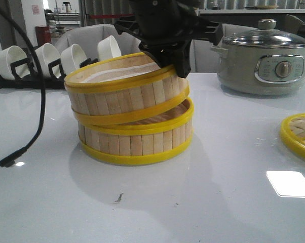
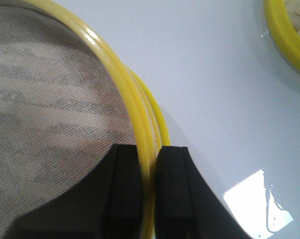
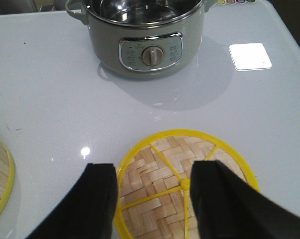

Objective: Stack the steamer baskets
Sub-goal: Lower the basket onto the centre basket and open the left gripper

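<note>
- The left hand (image 2: 149, 194) is clamped on the yellow rim of the upper steamer basket (image 1: 124, 91), one finger inside against the liner, one outside.
- That basket sits tilted at centre frame in the front view: its left side dips toward the lower steamer basket (image 1: 135, 139), while its right side rides high above the rim.
- The lower basket rests flat on the white table (image 1: 218, 202).
- To finish well, I would level the upper basket and centre it over the lower rim, then lower it evenly so the rings seat all round before letting go.
- The right hand (image 3: 152, 199) hovers with fingers spread, holding nothing, above the woven lid (image 3: 155, 184), below the grey pot (image 3: 145, 40) in its wrist view.
</note>
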You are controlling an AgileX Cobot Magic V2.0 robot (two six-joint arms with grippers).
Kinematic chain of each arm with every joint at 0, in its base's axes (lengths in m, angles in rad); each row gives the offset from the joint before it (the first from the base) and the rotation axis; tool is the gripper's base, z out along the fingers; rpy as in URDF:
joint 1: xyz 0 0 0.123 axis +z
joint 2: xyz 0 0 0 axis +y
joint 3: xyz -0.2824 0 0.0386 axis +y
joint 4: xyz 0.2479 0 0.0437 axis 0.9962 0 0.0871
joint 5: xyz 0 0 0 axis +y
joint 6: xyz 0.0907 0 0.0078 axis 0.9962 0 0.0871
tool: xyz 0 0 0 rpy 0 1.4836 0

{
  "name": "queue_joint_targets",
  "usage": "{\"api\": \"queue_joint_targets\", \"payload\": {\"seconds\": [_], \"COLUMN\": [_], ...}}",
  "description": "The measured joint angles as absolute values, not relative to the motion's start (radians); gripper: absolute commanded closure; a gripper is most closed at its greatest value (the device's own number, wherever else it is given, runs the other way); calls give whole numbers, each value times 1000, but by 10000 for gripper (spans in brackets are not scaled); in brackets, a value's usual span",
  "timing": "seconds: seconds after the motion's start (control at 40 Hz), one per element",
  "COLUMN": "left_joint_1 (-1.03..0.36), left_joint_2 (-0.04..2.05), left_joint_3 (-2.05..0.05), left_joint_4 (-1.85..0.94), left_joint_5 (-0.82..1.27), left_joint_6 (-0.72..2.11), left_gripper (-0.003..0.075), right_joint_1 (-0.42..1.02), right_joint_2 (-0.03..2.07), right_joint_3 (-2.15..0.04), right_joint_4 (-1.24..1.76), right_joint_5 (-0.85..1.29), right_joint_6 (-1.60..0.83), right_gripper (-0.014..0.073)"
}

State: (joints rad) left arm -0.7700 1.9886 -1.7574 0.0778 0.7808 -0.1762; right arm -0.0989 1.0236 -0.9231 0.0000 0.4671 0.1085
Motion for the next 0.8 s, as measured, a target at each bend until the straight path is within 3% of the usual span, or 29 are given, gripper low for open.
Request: {"api": "queue_joint_targets", "payload": {"seconds": [0.8], "left_joint_1": [-770], "left_joint_2": [2035], "left_joint_3": [-1762], "left_joint_4": [-18], "left_joint_5": [746], "left_joint_6": [-159], "left_gripper": [633], "right_joint_1": [-99], "right_joint_2": [1024], "right_joint_3": [-923], "right_joint_4": [0], "right_joint_5": [469], "right_joint_6": [109], "right_gripper": [151]}}
